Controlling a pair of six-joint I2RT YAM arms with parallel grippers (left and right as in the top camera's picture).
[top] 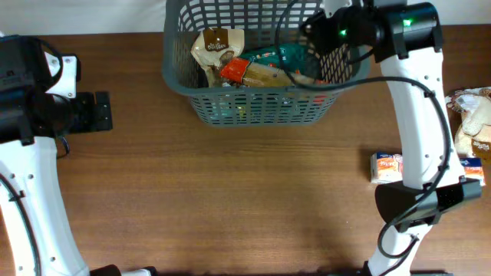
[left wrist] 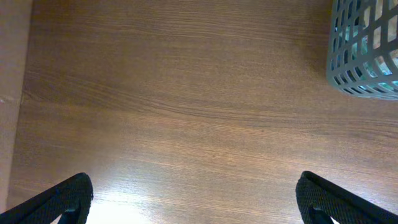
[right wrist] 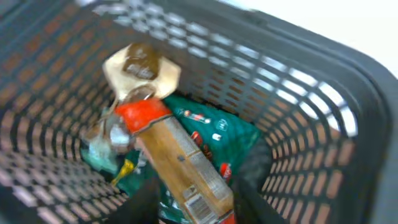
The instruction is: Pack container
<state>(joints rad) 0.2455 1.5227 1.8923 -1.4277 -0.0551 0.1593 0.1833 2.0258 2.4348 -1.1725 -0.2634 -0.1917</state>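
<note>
Right gripper (right wrist: 196, 202) hangs above the container (top: 253, 107), seemingly to lay a brown packet (right wrist: 186, 165) atop the green packet (right wrist: 214, 134), clamped or loose I cannot tell, while the left gripper (left wrist: 196, 199) idles spread wide, keeping clear.

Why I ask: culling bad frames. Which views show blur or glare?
Right wrist: motion blur smears the container lattice and the packets. Left wrist: sharp wood grain, a bright glare patch low on the table. Overhead: sharp, evenly lit.

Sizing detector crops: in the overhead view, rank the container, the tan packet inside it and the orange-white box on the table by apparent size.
1. container
2. tan packet
3. orange-white box, though the right arm hides part of it, so 2 versus 3 is unsure.
</note>
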